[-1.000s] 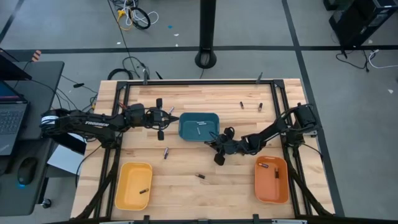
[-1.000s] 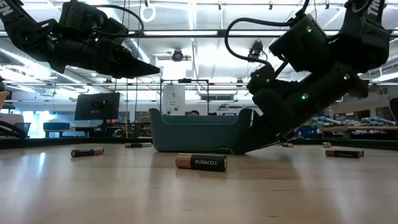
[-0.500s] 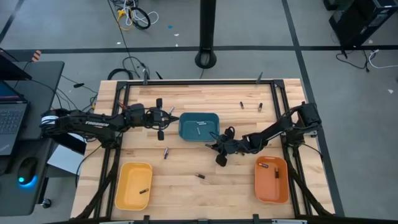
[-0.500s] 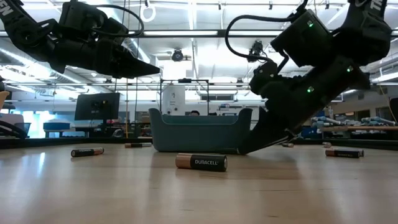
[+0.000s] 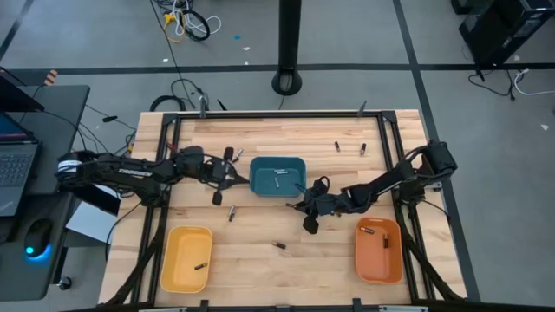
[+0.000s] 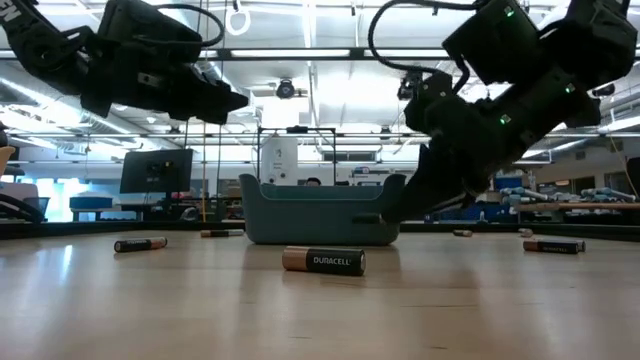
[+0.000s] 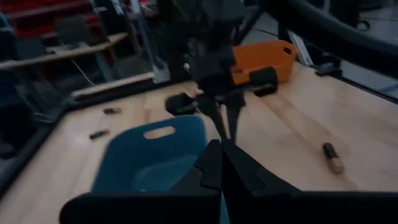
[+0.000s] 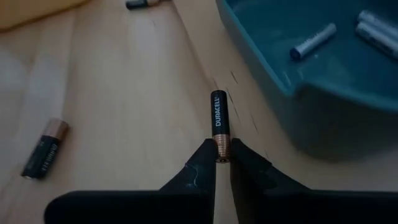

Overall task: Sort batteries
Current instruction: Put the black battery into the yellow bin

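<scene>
The right claw [image 8: 222, 163] grips a slim Duracell battery [image 8: 219, 124] by its copper end, the cell pointing out from the fingertips just beside the outer wall of the teal tray [image 8: 292, 81], near its corner and above the wooden table [image 5: 286, 230]. Inside that tray lie a few pale cells [image 8: 313, 41]. The left claw [image 7: 219, 163] is clenched and empty, hovering off the table beside the teal tray's other side, facing the right arm across it. Loose batteries are scattered around: one [image 5: 231, 212] below the left claw, one [image 5: 279, 246] toward the table's front middle, and two [image 5: 350, 147] near the far edge. The yellow tray [image 5: 186, 258] at the front left holds one cell, and the orange tray [image 5: 379, 250] at the front right holds two. In the low view a Duracell cell [image 6: 323, 261] lies crosswise in front of the teal tray.
</scene>
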{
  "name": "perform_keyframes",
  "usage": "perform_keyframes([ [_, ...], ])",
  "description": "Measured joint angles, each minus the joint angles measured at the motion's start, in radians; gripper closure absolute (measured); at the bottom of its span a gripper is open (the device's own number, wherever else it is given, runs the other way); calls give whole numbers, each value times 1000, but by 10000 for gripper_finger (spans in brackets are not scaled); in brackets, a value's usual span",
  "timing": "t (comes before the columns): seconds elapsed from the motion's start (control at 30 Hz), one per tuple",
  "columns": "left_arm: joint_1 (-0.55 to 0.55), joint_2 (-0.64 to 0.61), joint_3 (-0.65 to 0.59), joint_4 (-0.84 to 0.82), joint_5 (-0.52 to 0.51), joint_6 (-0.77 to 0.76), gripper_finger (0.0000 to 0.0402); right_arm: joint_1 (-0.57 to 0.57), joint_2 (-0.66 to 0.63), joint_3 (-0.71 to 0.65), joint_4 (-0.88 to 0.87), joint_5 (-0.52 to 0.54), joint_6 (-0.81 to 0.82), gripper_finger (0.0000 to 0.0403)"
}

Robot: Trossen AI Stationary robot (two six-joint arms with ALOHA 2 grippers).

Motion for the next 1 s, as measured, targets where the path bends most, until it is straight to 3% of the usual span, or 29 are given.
perform_keyframes([
  [0.23, -61, 23, 119, -234, -25, 31, 353, 16, -27, 34, 6, 1, -27, 365],
  [0.57, -96, 192, 225, -272, 9, -78, 272, 15, -27, 182, -9, 4, -197, 365],
  [1.0, -131, 318, 313, -280, 48, -111, 247, 9, -27, 262, -77, 34, -294, 365],
])
